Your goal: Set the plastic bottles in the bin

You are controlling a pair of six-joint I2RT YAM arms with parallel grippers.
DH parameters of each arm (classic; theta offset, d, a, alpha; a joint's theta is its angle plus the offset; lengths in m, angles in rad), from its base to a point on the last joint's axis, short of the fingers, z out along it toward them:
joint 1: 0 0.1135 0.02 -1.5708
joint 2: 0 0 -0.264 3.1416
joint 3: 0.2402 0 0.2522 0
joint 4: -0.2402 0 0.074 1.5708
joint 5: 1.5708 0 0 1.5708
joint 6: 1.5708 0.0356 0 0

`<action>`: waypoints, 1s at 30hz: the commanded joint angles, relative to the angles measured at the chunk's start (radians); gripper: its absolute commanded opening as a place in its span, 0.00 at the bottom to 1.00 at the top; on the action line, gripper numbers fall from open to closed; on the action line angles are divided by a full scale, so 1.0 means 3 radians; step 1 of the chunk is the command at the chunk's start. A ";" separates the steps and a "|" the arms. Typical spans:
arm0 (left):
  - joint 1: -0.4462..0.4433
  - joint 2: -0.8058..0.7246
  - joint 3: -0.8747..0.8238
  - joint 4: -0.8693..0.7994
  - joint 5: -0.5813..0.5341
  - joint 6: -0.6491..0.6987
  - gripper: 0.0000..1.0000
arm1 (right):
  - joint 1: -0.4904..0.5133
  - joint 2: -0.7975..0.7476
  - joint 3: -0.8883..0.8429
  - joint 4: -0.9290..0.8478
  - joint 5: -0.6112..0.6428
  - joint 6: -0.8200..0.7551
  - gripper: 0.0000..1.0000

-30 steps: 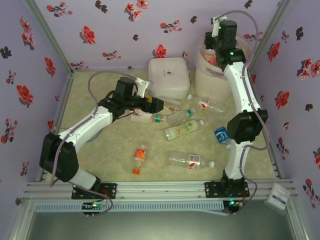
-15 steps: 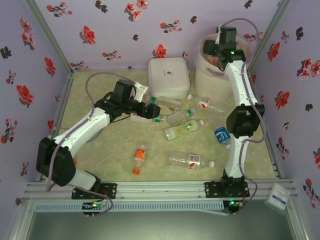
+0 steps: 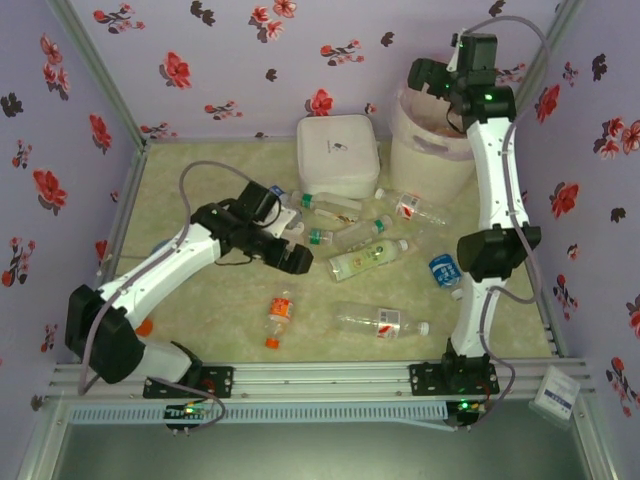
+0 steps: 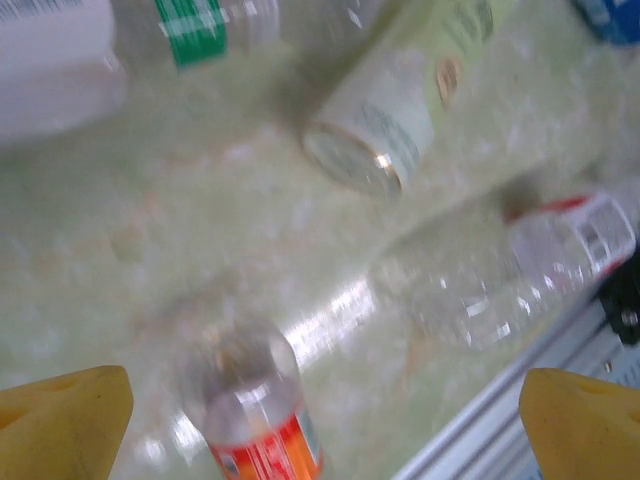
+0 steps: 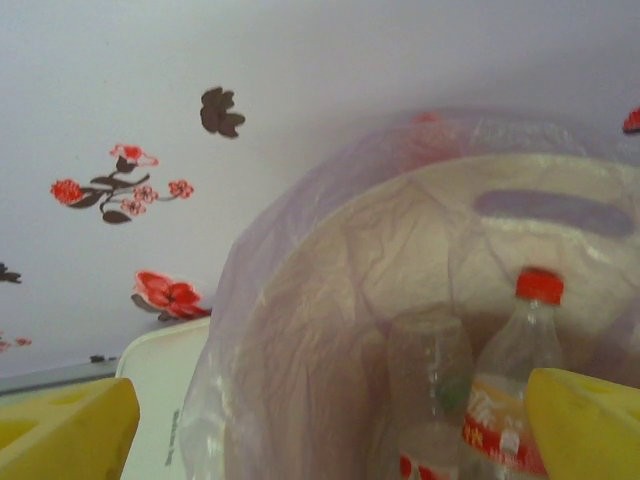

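Left fingers [image 4: 65, 420], wide and empty, hang over the worktop [image 4: 150, 200]. The orange-label bottle [image 4: 262, 430] lies just nearer than them, lengthways near-to-far, I think. Right fingers [image 5: 70, 430] gape empty above the bin [image 5: 330, 300].

Both arms, left arm [image 3: 170, 262] and right arm [image 3: 497, 170]: white shell links, black joint housings. Black base plates [image 3: 458, 378] at the foot of each. A thin grey cable [image 3: 184, 182] loops off each arm. Green LED [image 3: 488, 97] lit on the right arm's upper joint. Left gripper [image 4: 325, 425], right gripper [image 5: 330, 430]: yellow fingers [image 4: 65, 425], rounded and smooth.
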State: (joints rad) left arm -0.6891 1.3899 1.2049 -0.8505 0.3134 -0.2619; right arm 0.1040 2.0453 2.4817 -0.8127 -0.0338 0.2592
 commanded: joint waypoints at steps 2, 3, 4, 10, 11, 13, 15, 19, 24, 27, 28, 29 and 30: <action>-0.0287 -0.0192 -0.0207 -0.0409 0.0044 -0.0589 1.00 | 0.0089 -0.0521 -0.0562 -0.0241 -0.0086 0.0185 0.99; -0.0383 -0.0204 -0.0282 -0.0395 0.0052 -0.0697 1.00 | 0.0103 -0.0630 -0.0746 -0.0238 -0.0101 0.0222 0.99; -0.0456 -0.0210 -0.0362 -0.0361 0.0052 -0.0772 1.00 | 0.0104 -0.0718 -0.0902 -0.0228 -0.0114 0.0250 0.99; -0.0643 -0.0120 -0.1011 0.0187 0.0089 -0.0961 1.00 | 0.0156 -0.1302 -0.2008 0.0162 -0.0268 0.0457 0.99; -0.0643 -0.0094 -0.1069 0.0258 0.0079 -0.0966 1.00 | 0.0163 -0.1384 -0.2164 0.0239 -0.0323 0.0508 0.99; -0.0648 -0.0004 -0.1102 0.0296 0.0013 -0.0941 1.00 | 0.0177 -0.1515 -0.2400 0.0360 -0.0386 0.0576 0.99; -0.0660 0.0113 -0.1102 0.0270 -0.0099 -0.0896 1.00 | 0.0193 -0.1615 -0.2576 0.0429 -0.0417 0.0617 0.99; -0.0638 0.0305 -0.1058 0.0172 -0.0353 -0.0777 0.97 | 0.0184 -0.1775 -0.2851 0.0576 -0.0522 0.0692 0.99; -0.0623 0.0497 -0.0962 0.0181 -0.0454 -0.0708 0.84 | 0.0179 -0.1894 -0.3013 0.0654 -0.0629 0.0739 0.99; -0.0588 0.0543 -0.0906 0.0229 -0.0482 -0.0705 0.68 | 0.0180 -0.1962 -0.3065 0.0648 -0.0639 0.0749 0.99; -0.0573 0.0544 -0.0889 0.0240 -0.0482 -0.0696 0.62 | 0.0177 -0.1987 -0.3083 0.0648 -0.0653 0.0753 0.99; -0.0557 0.0537 -0.0863 0.0237 -0.0482 -0.0685 0.56 | 0.0177 -0.2020 -0.3114 0.0653 -0.0681 0.0764 0.99; -0.0542 0.0523 -0.0826 0.0237 -0.0482 -0.0665 0.52 | 0.0175 -0.2054 -0.3147 0.0666 -0.0724 0.0776 0.99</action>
State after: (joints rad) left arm -0.8715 1.5249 0.9405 -0.7643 0.2440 -0.4778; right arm 0.1535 1.4723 1.5608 -0.6437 -0.2138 0.4656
